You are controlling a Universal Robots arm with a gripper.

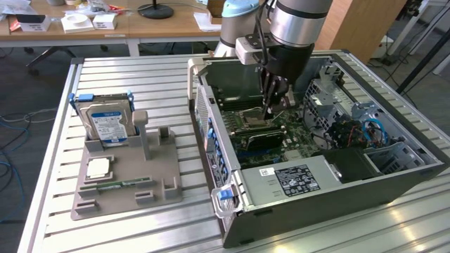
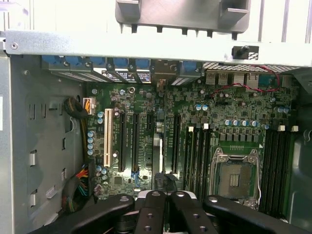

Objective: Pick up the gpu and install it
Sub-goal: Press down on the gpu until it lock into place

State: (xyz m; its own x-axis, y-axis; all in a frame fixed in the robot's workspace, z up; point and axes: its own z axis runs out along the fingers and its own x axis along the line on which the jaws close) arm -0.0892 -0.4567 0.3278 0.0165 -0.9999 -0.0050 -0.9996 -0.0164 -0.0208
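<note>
1. End effector (image 1: 271,113) reaches straight down into the open computer case (image 1: 393,182), its two fingers drawn together with no gap worth speaking of. They nip nothing, though I can't tell whether they bear on a top edge.
2. Right beneath the fingertips sits a dark, thin board standing on edge among the expansion slots. I take this for the gpu (image 1: 264,139), upright because that is how a card meets its slot. It looks to be in the slot already, though how fully it is seated I cannot tell.
3. Around it lies the green motherboard (image 2: 219,112), with the bare processor socket (image 2: 234,178) just beside the slots. The case lies on its side with its panel off, which lets the arm come in from above.
4. Well apart on the table (image 1: 140,74), toward the exterior view's left, a grey parts holder (image 1: 158,174) props the hard drive (image 1: 105,124) upright and cradles the memory stick (image 1: 116,184) on its long edge, each easy to reach.
</note>
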